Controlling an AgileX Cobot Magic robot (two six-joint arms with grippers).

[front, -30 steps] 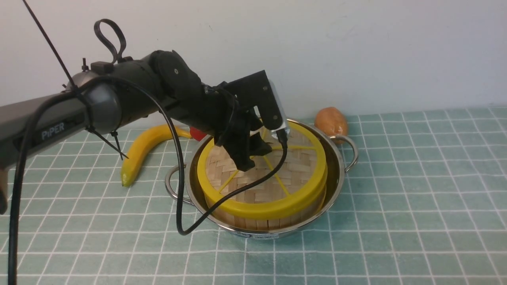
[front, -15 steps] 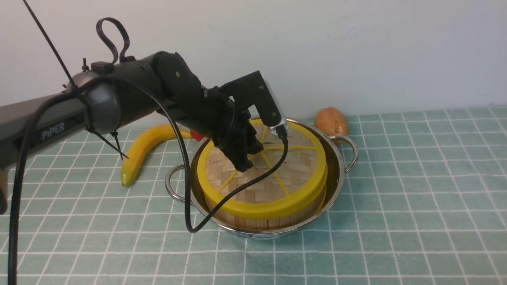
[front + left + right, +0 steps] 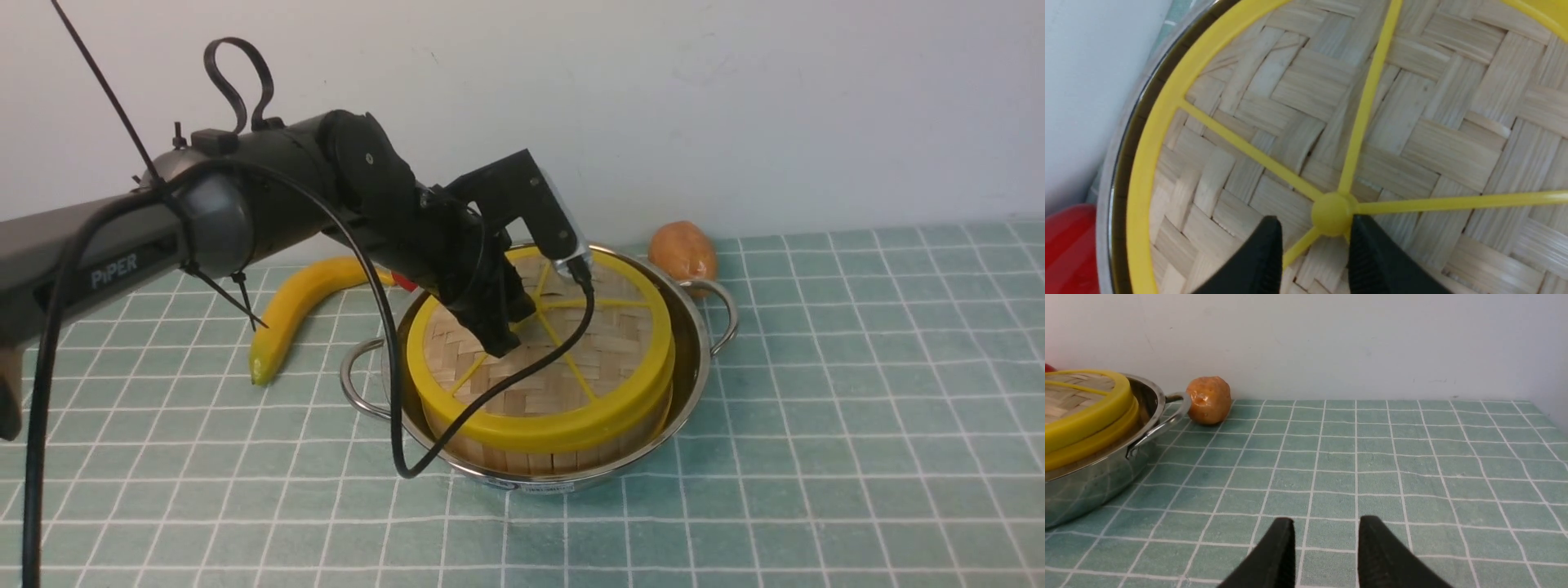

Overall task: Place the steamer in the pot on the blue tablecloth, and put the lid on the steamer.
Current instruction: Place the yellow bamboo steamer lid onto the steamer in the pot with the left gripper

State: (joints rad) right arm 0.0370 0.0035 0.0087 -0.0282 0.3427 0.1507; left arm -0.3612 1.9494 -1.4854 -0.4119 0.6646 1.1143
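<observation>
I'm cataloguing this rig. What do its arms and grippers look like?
The left arm is dark grey and tubular, marked PiPER in white, with a black cable and zip ties. The left gripper and right gripper have black tapering fingers with ribbed inner faces.

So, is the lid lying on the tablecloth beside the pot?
No, the lid rests on the steamer, which sits inside the pot.
</observation>
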